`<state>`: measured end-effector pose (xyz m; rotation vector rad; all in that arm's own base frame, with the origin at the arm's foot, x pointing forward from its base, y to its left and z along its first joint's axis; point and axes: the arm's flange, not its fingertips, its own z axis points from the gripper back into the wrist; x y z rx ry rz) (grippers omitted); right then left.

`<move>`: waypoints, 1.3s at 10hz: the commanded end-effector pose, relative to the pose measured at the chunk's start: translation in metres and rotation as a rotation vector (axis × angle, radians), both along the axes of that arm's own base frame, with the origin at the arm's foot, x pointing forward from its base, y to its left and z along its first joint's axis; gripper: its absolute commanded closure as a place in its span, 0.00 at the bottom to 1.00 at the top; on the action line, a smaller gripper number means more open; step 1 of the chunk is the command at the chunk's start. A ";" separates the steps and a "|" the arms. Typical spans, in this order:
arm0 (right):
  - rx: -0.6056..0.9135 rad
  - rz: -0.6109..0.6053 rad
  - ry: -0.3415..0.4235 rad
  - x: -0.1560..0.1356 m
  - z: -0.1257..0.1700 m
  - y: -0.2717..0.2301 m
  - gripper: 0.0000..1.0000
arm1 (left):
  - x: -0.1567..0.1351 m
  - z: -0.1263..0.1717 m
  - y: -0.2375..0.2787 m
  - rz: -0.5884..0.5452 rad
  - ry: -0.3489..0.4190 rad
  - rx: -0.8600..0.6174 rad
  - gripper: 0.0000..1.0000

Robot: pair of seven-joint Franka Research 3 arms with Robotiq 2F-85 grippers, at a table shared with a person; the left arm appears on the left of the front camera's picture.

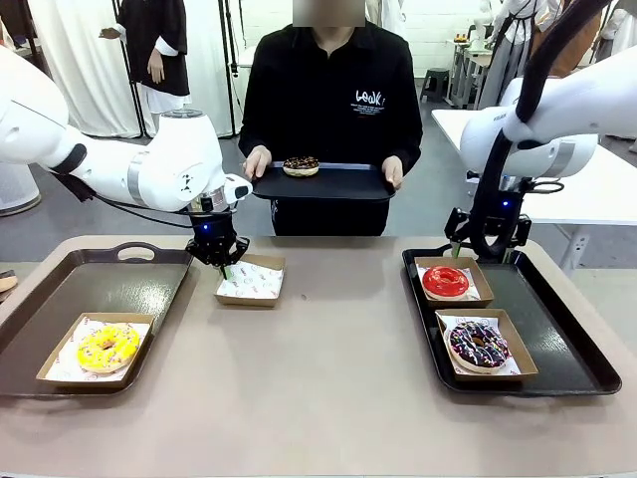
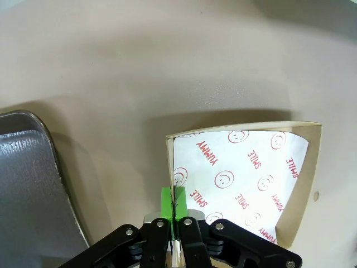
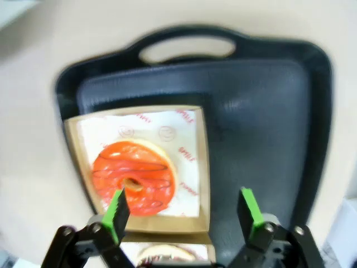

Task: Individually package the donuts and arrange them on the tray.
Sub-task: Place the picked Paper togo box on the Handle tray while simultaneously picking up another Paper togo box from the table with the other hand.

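My left gripper (image 1: pixel 225 265) is shut on the near-left wall of an empty paper box (image 1: pixel 251 281) lined with printed paper, on the table between the trays. In the left wrist view the green pads (image 2: pixel 167 201) pinch that box's wall (image 2: pixel 170 167). My right gripper (image 1: pixel 484 251) hangs open over the far end of the right tray (image 1: pixel 567 349), above the boxed red donut (image 1: pixel 445 282), with the red donut (image 3: pixel 134 178) below its spread fingers (image 3: pixel 116 209). A boxed chocolate sprinkled donut (image 1: pixel 479 345) lies nearer on that tray. A boxed yellow donut (image 1: pixel 107 347) sits on the left tray (image 1: pixel 60 289).
Across the table a person holds a black tray (image 1: pixel 328 185) in both hands, with a chocolate donut (image 1: pixel 301 165) on it. The left tray's corner (image 2: pixel 28 184) lies close to the held box. Bare tabletop (image 1: pixel 328 378) spans the middle.
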<state>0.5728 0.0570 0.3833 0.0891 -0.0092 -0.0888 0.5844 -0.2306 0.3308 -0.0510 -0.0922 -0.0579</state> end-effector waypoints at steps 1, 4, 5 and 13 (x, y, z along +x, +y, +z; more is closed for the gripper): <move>0.231 0.057 -0.073 -0.044 0.019 -0.029 0.00 | -0.004 0.027 -0.008 -0.021 0.016 0.018 1.00; 0.607 0.038 -0.199 -0.097 0.042 -0.108 0.00 | -0.006 0.074 -0.027 -0.056 -0.026 0.027 1.00; 0.706 0.027 -0.222 -0.116 0.043 -0.134 0.00 | -0.006 0.090 -0.035 -0.057 -0.040 0.041 1.00; 0.995 0.024 -0.371 -0.199 0.003 -0.244 0.00 | 0.019 0.156 -0.047 0.059 -0.128 0.044 1.00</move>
